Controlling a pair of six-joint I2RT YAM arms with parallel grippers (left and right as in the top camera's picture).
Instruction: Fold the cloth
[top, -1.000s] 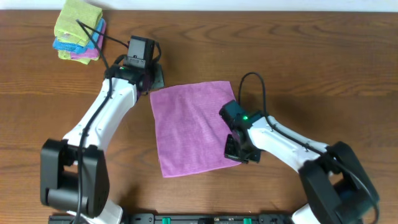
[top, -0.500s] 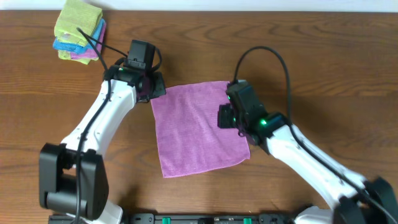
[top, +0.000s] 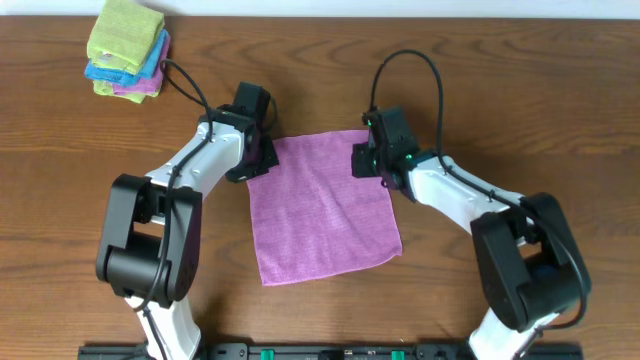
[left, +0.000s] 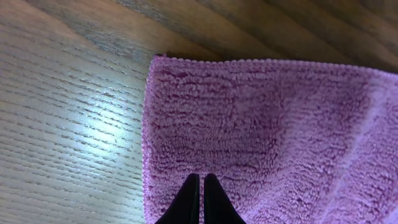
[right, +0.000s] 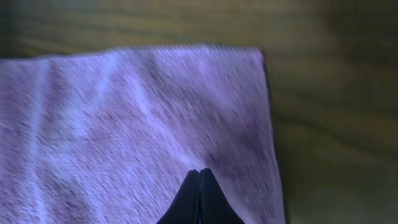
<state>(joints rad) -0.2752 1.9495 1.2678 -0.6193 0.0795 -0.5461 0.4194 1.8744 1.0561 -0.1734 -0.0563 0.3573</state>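
Observation:
The lilac cloth (top: 320, 215) lies spread flat on the wooden table, roughly square. My left gripper (top: 262, 160) is over its far left corner; in the left wrist view its fingers (left: 201, 177) are shut, with the tips on the cloth (left: 267, 118) just inside the left edge. My right gripper (top: 368, 162) is over the far right corner; in the right wrist view its fingers (right: 199, 172) are shut tight, with the tips on the cloth (right: 124, 124). I cannot tell whether either one pinches fabric.
A stack of folded cloths (top: 126, 48), green on top with blue and pink under it, sits at the far left corner of the table. Bare wood (top: 520, 110) surrounds the lilac cloth. Cables loop above both arms.
My right gripper has moved from the cloth's near right corner up along its right edge to the far right corner. My left gripper has shifted toward the near side, from beside the far left corner onto it.

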